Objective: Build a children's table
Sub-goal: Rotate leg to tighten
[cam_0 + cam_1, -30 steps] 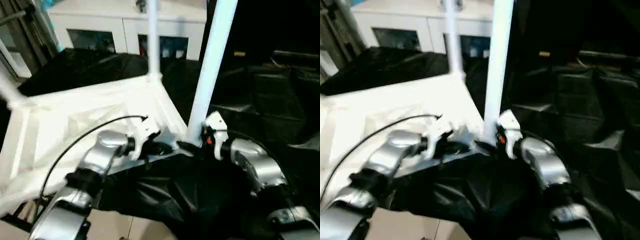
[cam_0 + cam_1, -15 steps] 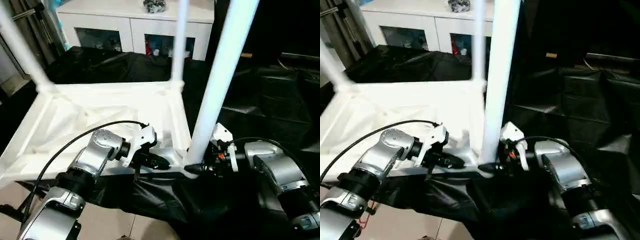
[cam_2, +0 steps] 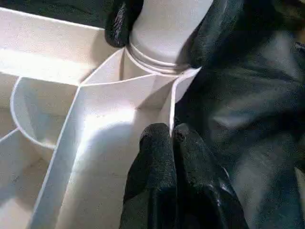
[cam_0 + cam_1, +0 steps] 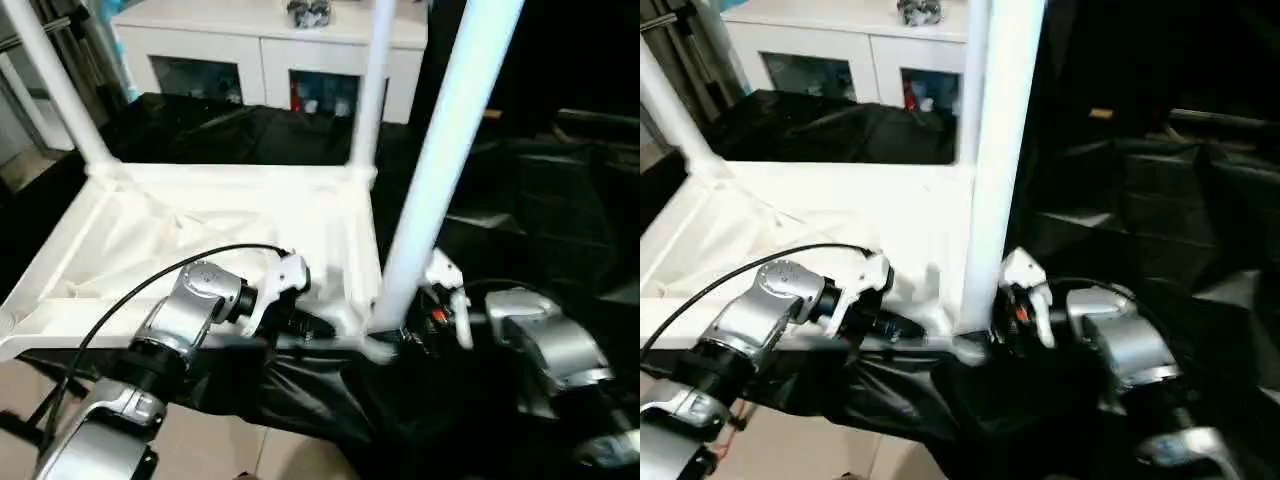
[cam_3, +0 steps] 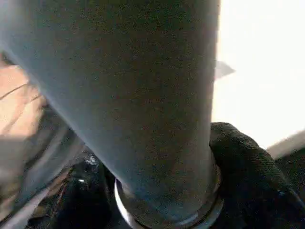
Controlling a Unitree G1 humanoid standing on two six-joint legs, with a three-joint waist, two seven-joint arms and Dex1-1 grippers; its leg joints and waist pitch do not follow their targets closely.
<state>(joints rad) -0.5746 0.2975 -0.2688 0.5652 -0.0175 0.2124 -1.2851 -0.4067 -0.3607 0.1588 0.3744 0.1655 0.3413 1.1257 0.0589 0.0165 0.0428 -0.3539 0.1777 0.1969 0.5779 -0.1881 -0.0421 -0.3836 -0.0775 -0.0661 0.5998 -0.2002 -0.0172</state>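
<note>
1. Left eye view: the white tabletop (image 4: 230,235) lies underside up on the black-draped work table (image 4: 560,230), with three legs standing in its corner sockets: the near-right leg (image 4: 440,160), the far-right leg (image 4: 370,90) and the far-left leg (image 4: 55,85).
2. Left wrist view: the left gripper (image 3: 172,136) has its two black fingers pressed together on the thin side wall of the tabletop, just beside the near-right corner socket.
3. Right gripper (image 4: 400,335) sits at the foot of the near-right leg, its fingers (image 5: 248,167) wrapped around the tube just above the socket collar, holding it upright.
4. Both grippers are near each other at that corner.
</note>
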